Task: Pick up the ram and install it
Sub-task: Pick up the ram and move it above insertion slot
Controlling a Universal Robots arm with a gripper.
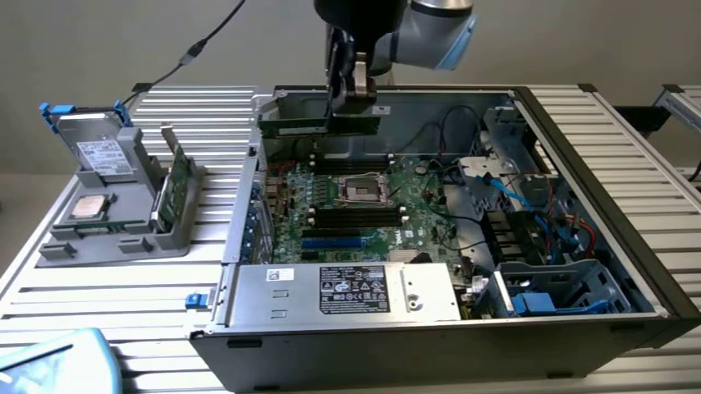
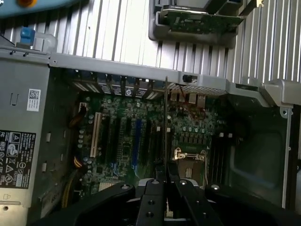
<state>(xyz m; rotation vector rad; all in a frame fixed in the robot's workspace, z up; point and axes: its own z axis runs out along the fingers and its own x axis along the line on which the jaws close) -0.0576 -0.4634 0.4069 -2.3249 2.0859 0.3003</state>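
Nearest in the exterior view, the silver box-shaped power supply with a black label sits at the front of the open black computer case, which stands on the ribbed metal table. Behind it lies the green motherboard with its long black memory slots. Farthest back, above the board's rear edge, the black two-fingered hand is closed on the ram, a long, thin green circuit-board stick, pinching it near its upper edge.

The ram hangs clear of the board. Its long axis runs from the exterior view's left to its right, which looks parallel to the slots. The slots lie below the hand and slightly nearer the camera. In the wrist view the ram shows edge-on between the fingers.
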